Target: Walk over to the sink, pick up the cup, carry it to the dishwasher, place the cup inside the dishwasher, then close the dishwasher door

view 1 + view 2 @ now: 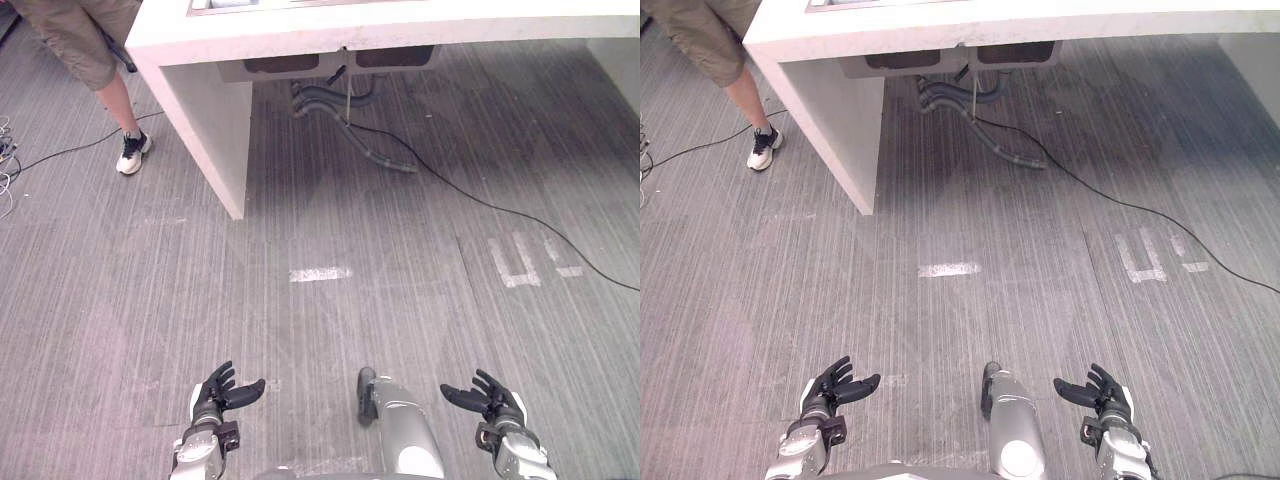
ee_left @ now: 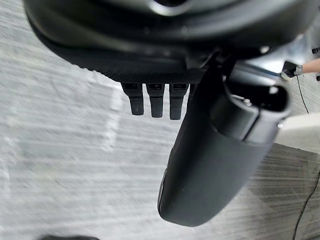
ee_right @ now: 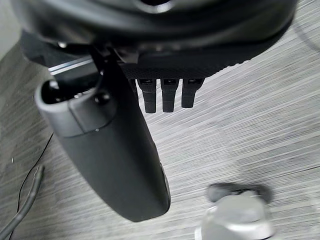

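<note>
A white counter holding the sink stands ahead at the far side of the grey floor; I see just the sink's rim at the top edge, with its basins' undersides and grey drain hoses below. My left hand hangs low at the near left, fingers relaxed and spread, holding nothing. My right hand hangs at the near right, likewise open and empty. In the wrist views the left hand's fingers and the right hand's fingers point straight over bare floor.
A person in shorts and a white shoe stands left of the counter. A black cable runs across the floor from under the sink to the right. White tape marks lie on the floor between me and the counter.
</note>
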Available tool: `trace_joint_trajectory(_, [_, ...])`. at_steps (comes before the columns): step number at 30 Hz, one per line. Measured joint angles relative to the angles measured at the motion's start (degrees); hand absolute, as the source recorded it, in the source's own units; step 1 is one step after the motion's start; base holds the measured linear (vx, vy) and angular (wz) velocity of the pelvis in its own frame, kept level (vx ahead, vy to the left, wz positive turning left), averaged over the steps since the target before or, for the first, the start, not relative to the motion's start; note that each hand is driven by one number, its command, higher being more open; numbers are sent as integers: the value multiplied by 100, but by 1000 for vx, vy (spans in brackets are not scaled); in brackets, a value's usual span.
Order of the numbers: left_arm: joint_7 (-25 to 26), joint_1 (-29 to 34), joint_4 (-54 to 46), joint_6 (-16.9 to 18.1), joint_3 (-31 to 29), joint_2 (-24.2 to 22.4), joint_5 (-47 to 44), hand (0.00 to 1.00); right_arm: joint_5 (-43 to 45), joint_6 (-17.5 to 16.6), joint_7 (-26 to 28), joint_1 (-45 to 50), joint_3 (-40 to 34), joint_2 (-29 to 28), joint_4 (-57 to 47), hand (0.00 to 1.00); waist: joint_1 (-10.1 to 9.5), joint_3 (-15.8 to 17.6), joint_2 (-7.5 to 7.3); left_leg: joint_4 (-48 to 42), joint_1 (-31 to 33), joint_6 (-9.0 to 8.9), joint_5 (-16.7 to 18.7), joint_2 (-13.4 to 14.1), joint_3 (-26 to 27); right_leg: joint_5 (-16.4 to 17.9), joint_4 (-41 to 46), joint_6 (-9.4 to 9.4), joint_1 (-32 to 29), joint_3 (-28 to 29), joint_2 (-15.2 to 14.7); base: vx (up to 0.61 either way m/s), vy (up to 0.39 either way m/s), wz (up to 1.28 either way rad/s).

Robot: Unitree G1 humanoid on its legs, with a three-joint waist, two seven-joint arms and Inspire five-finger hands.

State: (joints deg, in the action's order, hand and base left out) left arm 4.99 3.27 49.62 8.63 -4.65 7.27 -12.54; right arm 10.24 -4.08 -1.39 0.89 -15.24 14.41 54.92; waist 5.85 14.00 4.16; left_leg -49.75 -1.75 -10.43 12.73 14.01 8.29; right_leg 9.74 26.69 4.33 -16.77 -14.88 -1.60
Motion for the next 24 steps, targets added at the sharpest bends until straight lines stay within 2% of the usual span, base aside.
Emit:
trace_joint_trajectory(1, [-1,43,-61,-2,0,-38,-84,90,139,-8,-2,6,65,-19,39,90,-62,30,-38,-1084,325,61,27,281,183,8,-435,13,667,1,171,441,-195,-13])
trace_joint_trajectory(2, [1,68,-184,-3,-4,-75,-153,90,213,-81,-15,-2,62,-31,27,90,-112,79,-123,-1656,634,254,65,426,470,26,-831,44,1222,26,209,512,-208,-12])
trace_joint_trajectory(4, [12,51,-488,0,-15,-158,-246,90,218,-168,-59,-34,39,4,3,90,-194,103,-188,-1713,1222,393,127,499,874,22,-1327,48,1743,90,230,497,-167,-7])
trace_joint_trajectory(5, [20,52,-691,0,-18,-173,-325,90,218,-163,-89,-59,39,13,6,90,-222,103,-184,-1505,1526,448,158,478,998,21,-1555,49,1960,120,257,522,-69,-11])
trace_joint_trajectory(7, [158,64,-1173,-1,-57,-173,-383,90,216,-156,-115,-91,47,-45,9,90,-356,120,-209,-470,1896,553,222,193,1156,12,-1922,54,2362,230,239,410,-8,-25])
trace_joint_trajectory(8, [281,96,-1639,-3,-67,-174,-454,90,211,-155,-117,-114,74,-76,14,90,-456,165,-270,615,2062,581,187,-115,1159,14,-2159,51,2606,321,197,391,51,-39])
trace_joint_trajectory(9, [389,120,-2029,-2,-75,-177,-454,90,208,-153,-127,-123,106,-97,26,90,-512,163,-267,1676,2132,581,-32,-354,1114,31,-2320,19,2758,370,156,586,100,-46])
trace_joint_trajectory(10, [485,163,-2593,7,-106,-203,-452,90,202,-155,-129,-116,149,-96,27,90,-583,149,-236,3076,2178,565,-530,-581,1020,108,-2486,-130,2909,451,155,591,161,-40])
trace_joint_trajectory(11, [626,167,-3173,15,-124,-234,-450,90,192,-153,-146,-54,194,-76,38,90,-623,128,-130,3595,2310,629,-808,-616,905,236,-2615,-343,3119,503,253,489,174,-34])
trace_joint_trajectory(12, [676,162,-3417,32,-151,-233,-435,90,182,-144,-159,-11,203,-107,48,90,-661,122,-138,3467,2318,852,-1137,-649,793,327,-2638,-425,3268,529,239,533,226,-23])
trace_joint_trajectory(13, [759,168,-3875,60,-237,-244,-422,90,180,-131,-163,83,204,-185,44,90,-673,15,-273,3347,2295,1163,-1540,-853,667,483,-2548,-638,3387,543,63,602,247,-10])
trace_joint_trajectory(14, [791,145,-4097,64,-294,-272,-419,90,180,-132,-167,108,196,-206,44,90,-658,-28,-342,3300,2299,1271,-1590,-969,597,576,-2350,-743,3346,539,-56,745,278,2])
trace_joint_trajectory(15, [848,41,-4469,72,-366,-363,-416,90,180,-131,-178,163,111,-213,48,90,-649,-55,-398,3091,2294,1432,-1350,-1117,589,704,-1559,-886,3044,564,-285,735,275,14])
trace_joint_trajectory(16, [918,5,-4832,94,-416,-412,-313,90,180,-116,-172,201,-10,-254,64,90,-651,-63,-395,2848,2219,1503,-1024,-1186,582,692,-373,-935,2625,665,-427,589,223,17])
trace_joint_trajectory(17, [938,4,-4987,124,-439,-379,-280,90,178,-116,-166,236,-35,-293,64,90,-646,-68,-435,2755,2122,1479,-888,-1243,577,606,334,-1188,2408,741,-534,722,235,43])
trace_joint_trajectory(18, [1099,-112,-5254,153,-548,-263,-33,90,175,-114,-123,403,-28,-392,64,90,-610,-110,-585,2622,1687,1526,-444,-1511,474,281,2317,-1984,1790,1027,-857,614,154,45])
trace_joint_trajectory(19, [1184,-142,-5338,152,-609,-261,50,90,167,-110,-96,435,-14,-396,64,90,-608,-112,-589,2648,1478,1541,-323,-1567,432,308,2792,-1926,1599,1017,-936,618,127,43])
trace_joint_trajectory(20, [1294,-131,-5459,155,-677,-266,131,90,147,-105,-81,435,-8,-413,64,90,-593,-116,-579,2710,1277,1554,-250,-1597,413,391,3109,-1761,1426,942,-1024,463,64,16])
trace_joint_trajectory(21, [1521,-122,-5733,170,-760,-270,307,90,140,-108,-53,444,0,-467,62,90,-572,-132,-539,2942,874,1535,-129,-1618,339,563,3345,-1401,1096,700,-1147,557,56,18])
trace_joint_trajectory(22, [1717,-123,-6060,194,-802,-248,574,90,137,-112,2,411,8,-536,58,90,-581,-133,-520,3237,475,1500,-83,-1616,238,751,3240,-1068,748,507,-1162,543,32,25])
trace_joint_trajectory(24, [1867,-127,-6392,287,-778,-242,911,90,135,-123,66,410,31,-565,30,90,-556,-124,-469,3570,-5,1462,-77,-1572,72,937,2750,-786,363,323,-1100,558,-72,47])
